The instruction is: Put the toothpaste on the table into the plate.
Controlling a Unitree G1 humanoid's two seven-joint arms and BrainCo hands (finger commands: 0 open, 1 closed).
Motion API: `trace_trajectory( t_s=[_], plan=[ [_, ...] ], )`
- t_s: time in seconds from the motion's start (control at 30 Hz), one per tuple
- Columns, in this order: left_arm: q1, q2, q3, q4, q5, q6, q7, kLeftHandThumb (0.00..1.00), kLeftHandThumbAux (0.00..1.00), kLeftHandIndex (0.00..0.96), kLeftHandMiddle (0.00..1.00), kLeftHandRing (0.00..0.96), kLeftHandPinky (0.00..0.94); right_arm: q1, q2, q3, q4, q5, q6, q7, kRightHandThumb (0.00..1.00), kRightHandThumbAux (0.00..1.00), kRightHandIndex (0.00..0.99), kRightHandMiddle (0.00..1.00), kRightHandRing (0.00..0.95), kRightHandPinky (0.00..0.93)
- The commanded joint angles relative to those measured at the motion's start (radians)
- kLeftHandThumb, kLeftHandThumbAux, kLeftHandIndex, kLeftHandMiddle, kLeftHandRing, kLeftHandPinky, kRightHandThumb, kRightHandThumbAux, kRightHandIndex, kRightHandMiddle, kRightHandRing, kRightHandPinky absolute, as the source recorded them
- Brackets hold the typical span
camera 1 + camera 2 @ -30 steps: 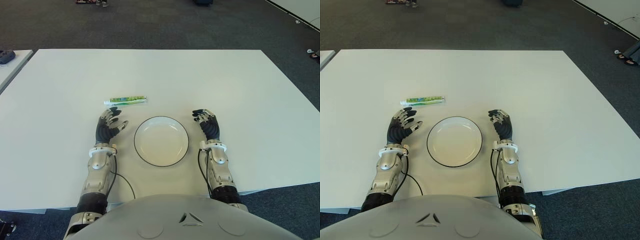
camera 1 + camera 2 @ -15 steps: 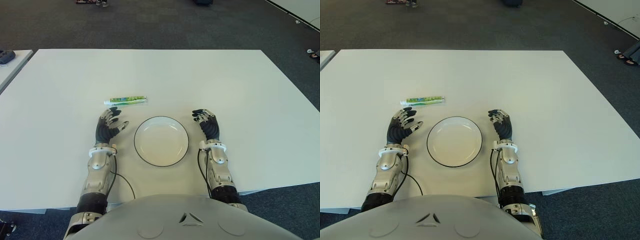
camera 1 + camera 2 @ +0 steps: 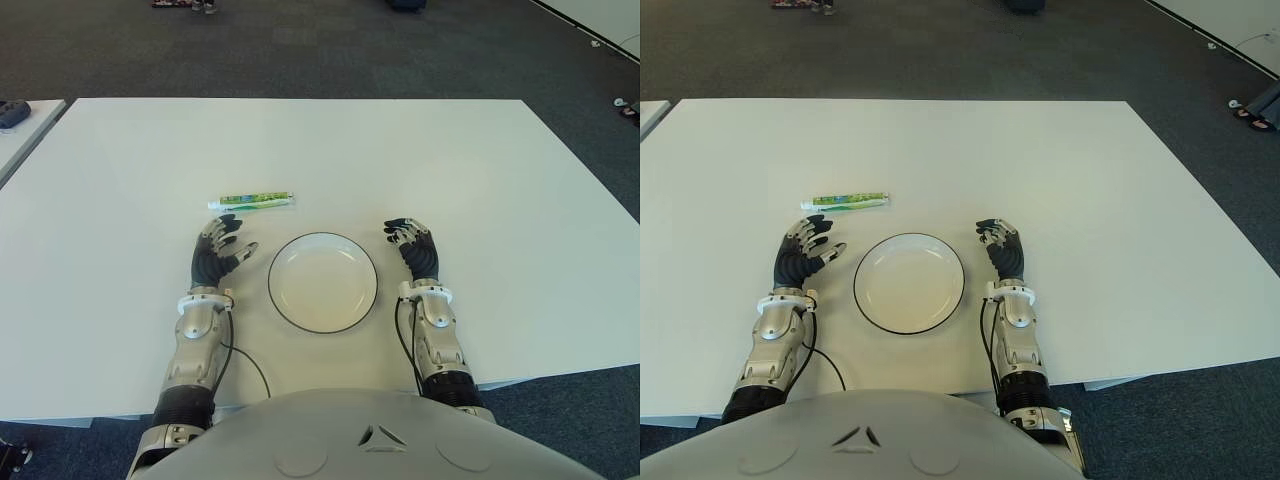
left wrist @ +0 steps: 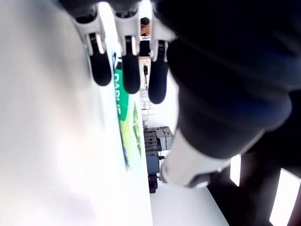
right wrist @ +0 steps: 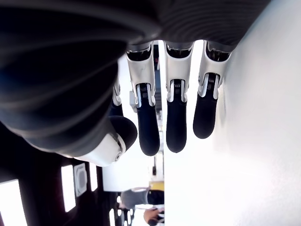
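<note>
From the eye views, the toothpaste is seen lying flat on the white tabletop, just beyond the left hand and up-left of the empty plate. The right hand is parked right of the plate. In the wrist views, both hands' fingers are relaxed, nothing gripped.

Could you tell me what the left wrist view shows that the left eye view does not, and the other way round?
Only the left wrist view shows the left hand's fingertips from close by, extended and holding nothing, with the tube's green print just beyond them.

Only the left eye view shows the plate, empty, between the left hand and the right hand, which is open, and the whole table.

Both show the toothpaste lying on the white table just ahead of the left hand, ungrasped.
</note>
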Motion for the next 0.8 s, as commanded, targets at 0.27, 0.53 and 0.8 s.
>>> trace_trajectory(
  t_s=[0.27, 0.53, 0.8],
  plan=[
    [0.058, 0.02, -0.056, -0.163, 0.197, 0.02, 0.103, 0.116, 0.988, 0.288, 0.318, 0.281, 0.27, 0.001, 0.005, 0.0, 0.02, -0.003, 0.023, -0.004, 0.696, 0.738, 0.415, 0.4, 0.358, 0.355],
    [0.075, 0.102, -0.104, -0.19, 0.467, -0.014, 0.258, 0.237, 0.998, 0.286, 0.315, 0.273, 0.246, 0.001, 0.003, 0.002, 0.028, -0.006, 0.011, -0.001, 0.696, 0.738, 0.414, 0.399, 0.361, 0.362],
    [0.044, 0.168, -0.136, -0.167, 0.627, 0.017, 0.374, 0.393, 0.868, 0.195, 0.25, 0.231, 0.228, -0.001, 0.003, 0.002, 0.041, -0.006, -0.004, -0.003, 0.698, 0.738, 0.415, 0.396, 0.361, 0.362]
  ],
)
